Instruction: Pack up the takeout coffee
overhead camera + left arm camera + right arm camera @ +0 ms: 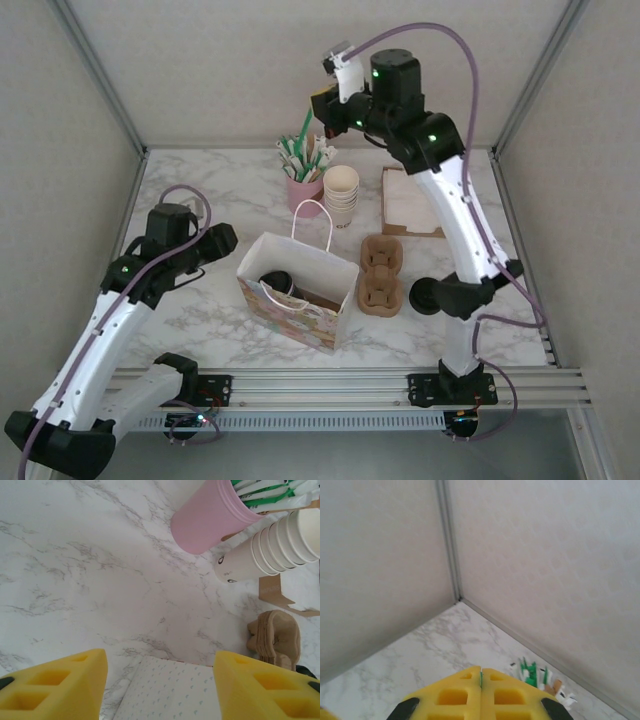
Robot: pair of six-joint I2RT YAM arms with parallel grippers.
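Status: the takeout coffee (275, 283) stands lid-up inside the gift bag (290, 312) at the centre of the desk (200, 305). I read the right tool (481, 672), raised over the far side, as pinched on a thin green stick (481, 679). The left tool (218, 240) hangs partly open and empty just left of the bag. Risk one: the stick could slip or swing out of so narrow a pinch. Risk two: lowering it could catch the bag handle (312, 215) and tip the light bag, coffee included. Risk three: the left tool could nudge the bag wall. Count: one bag, one lidded cup, one loose black lid (424, 297) at right, one pink cup (303, 192) of sticks, one stack of cream cups (342, 195) (roughly five), one pile of pulp carriers (380, 275).
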